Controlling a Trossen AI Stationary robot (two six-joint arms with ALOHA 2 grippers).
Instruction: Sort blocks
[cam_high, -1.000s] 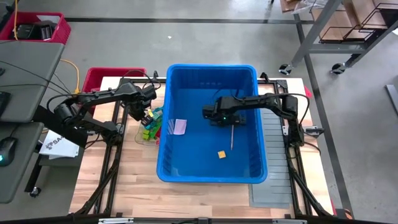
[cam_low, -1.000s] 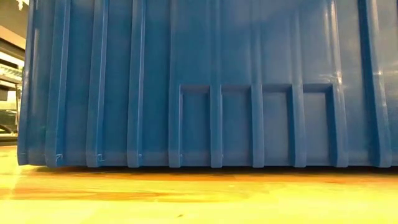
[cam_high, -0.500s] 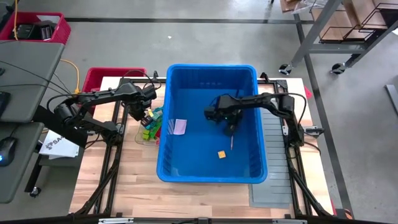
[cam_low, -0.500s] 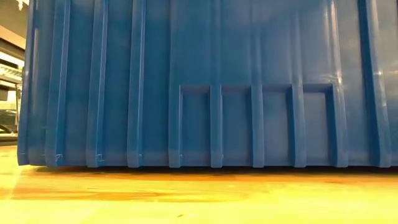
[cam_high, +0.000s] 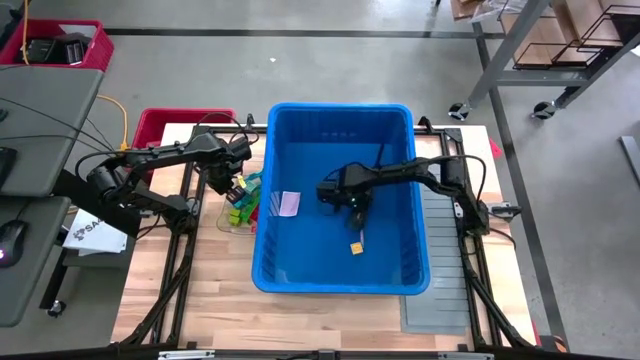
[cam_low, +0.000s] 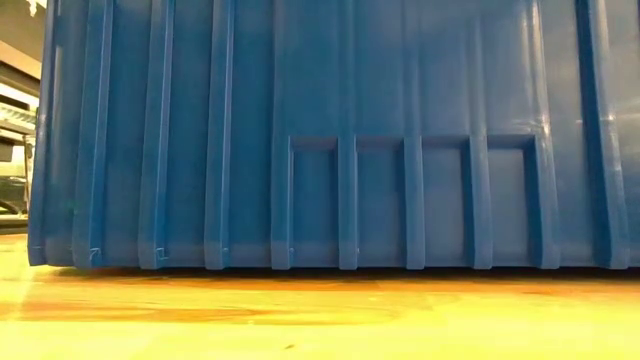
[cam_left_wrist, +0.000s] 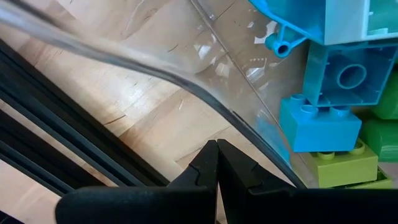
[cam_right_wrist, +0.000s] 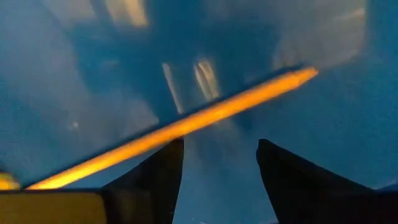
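— Right gripper (cam_high: 352, 203) spread, inside my ribbed blue plastic bin (cam_high: 290, 120); yellow block (cam_high: 355, 248) at six o'clock.
— Left gripper (cam_high: 236, 182)?
— Pressed together by studded blocks (cam_high: 242, 203) in clear tray.

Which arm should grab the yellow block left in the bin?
Right. Its end effector is open inside the bin, close above the yellow block. The left end effector is shut, outside the bin over the clear tray of blocks.

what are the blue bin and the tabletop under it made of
Blue bin: looks like moulded plastic, glossy, with stiffening ribs down its outer wall in the low view. Tabletop: apparently pale wood planks or wood-look laminate, with visible grain and seams.
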